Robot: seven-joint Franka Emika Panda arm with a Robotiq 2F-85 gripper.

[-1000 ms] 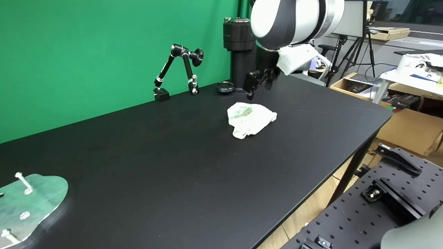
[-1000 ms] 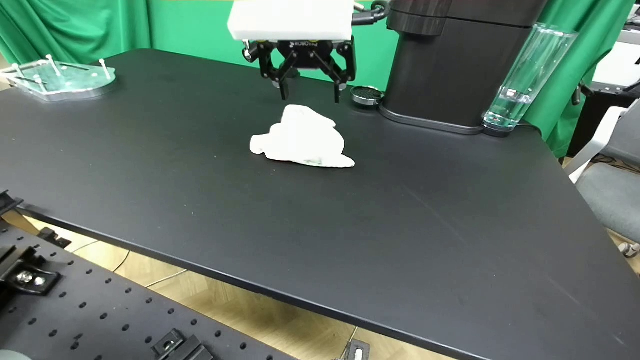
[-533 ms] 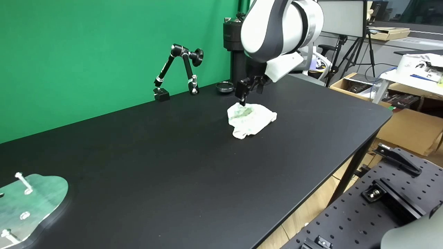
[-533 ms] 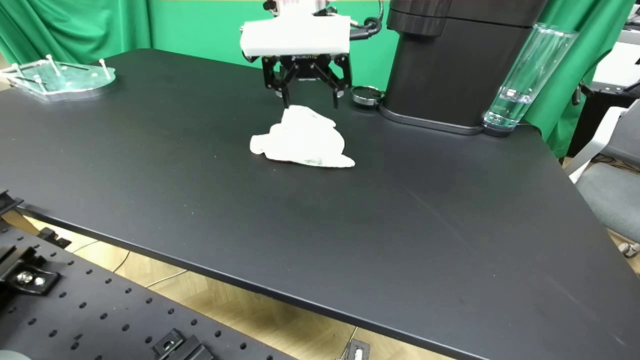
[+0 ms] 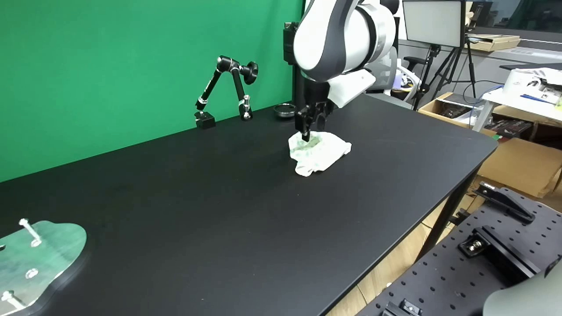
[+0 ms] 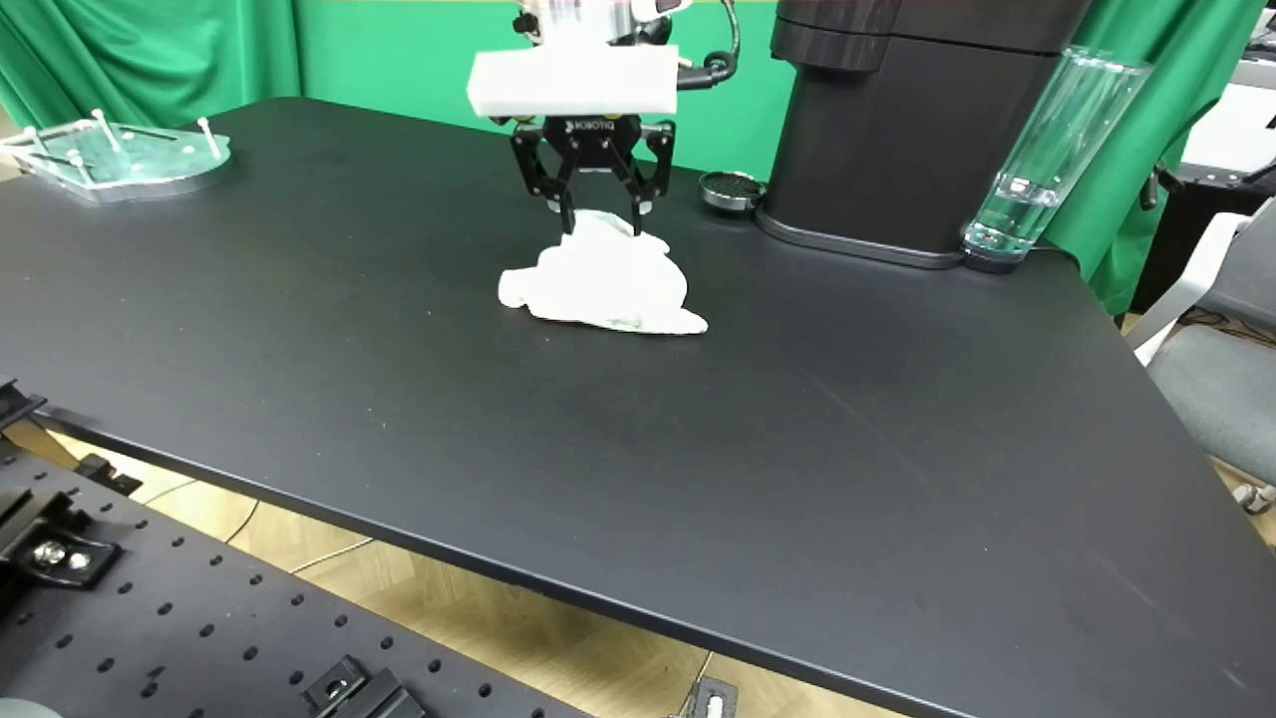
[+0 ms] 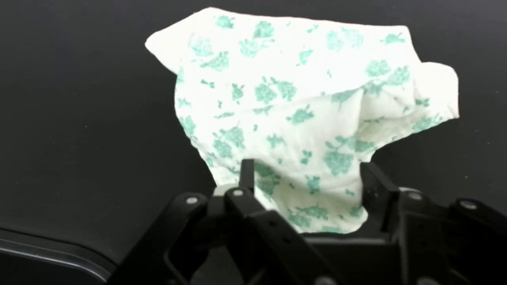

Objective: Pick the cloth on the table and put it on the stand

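Gripper has lowered over cloth, jaws apart; contents of clear container indistinct.

In an exterior view, the cloth lies on the table near mid-frame, with the stand to its upper left.

There is one cloth, one stand and one tabletop. One green board bears four white pegs in an exterior view. Count one black unit, one clear tube, one round dish, one arm, two jaws and one perforated plate. An exterior view shows one chair.
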